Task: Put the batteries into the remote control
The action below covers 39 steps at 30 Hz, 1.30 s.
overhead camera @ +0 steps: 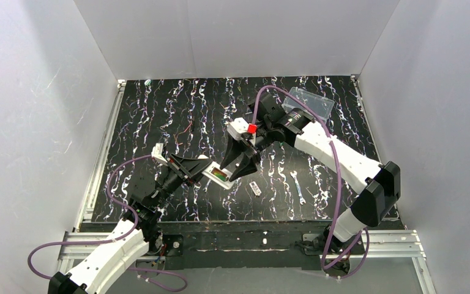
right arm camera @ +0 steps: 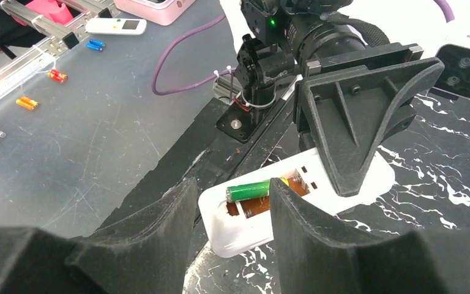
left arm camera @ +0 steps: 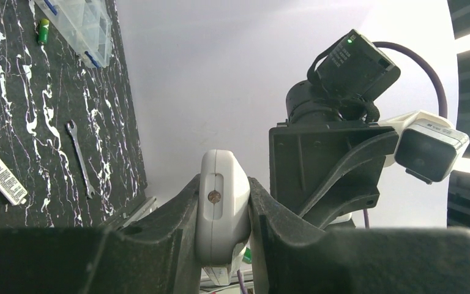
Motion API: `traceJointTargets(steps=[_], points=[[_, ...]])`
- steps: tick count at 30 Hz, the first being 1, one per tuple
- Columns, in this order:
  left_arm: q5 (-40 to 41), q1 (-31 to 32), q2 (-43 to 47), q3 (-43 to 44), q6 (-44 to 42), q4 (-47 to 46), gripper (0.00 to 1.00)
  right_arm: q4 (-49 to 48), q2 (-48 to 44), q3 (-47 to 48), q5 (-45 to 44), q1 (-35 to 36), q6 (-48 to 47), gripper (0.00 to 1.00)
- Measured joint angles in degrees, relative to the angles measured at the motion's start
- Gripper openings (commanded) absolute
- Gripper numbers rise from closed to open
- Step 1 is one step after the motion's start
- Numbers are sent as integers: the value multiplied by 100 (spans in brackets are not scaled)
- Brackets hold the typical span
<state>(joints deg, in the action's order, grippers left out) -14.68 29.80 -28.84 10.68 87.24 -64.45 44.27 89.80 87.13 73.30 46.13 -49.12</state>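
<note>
The white remote control [right arm camera: 318,202] is held up off the table, back side up, with its battery bay open. My left gripper [left arm camera: 223,211] is shut on it; it also shows in the top view [overhead camera: 203,169]. One green battery [right arm camera: 249,190] lies in the bay. My right gripper [right arm camera: 232,205] is open and straddles that end of the remote, its right finger [right arm camera: 306,233] against the battery's end. In the top view the right gripper [overhead camera: 237,166] hangs over the remote [overhead camera: 218,174]. A second green battery [left arm camera: 43,30] lies on the table beside the clear box.
A clear plastic box [overhead camera: 311,102] stands at the back right, behind the right arm. The small white-and-dark cover piece [overhead camera: 255,188] and a small wrench [overhead camera: 298,187] lie on the black marbled table [overhead camera: 159,116] near the front.
</note>
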Motion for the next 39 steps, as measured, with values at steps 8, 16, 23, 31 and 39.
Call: traceJointTargets(steps=[8,16,23,31,39], points=[[-15,0,-46,0,0,-42,0,166,26,9,-7,2,-131,54],[-31,0,-81,0,2,-105,0,232,260,76,-111,24,-188,53],[-39,0,-90,0,7,-120,0,236,350,160,-181,44,-190,51],[-39,0,-129,0,7,-129,0,249,363,170,-225,50,-192,50],[-39,0,-151,0,2,-142,0,463,415,195,-216,118,-330,50]])
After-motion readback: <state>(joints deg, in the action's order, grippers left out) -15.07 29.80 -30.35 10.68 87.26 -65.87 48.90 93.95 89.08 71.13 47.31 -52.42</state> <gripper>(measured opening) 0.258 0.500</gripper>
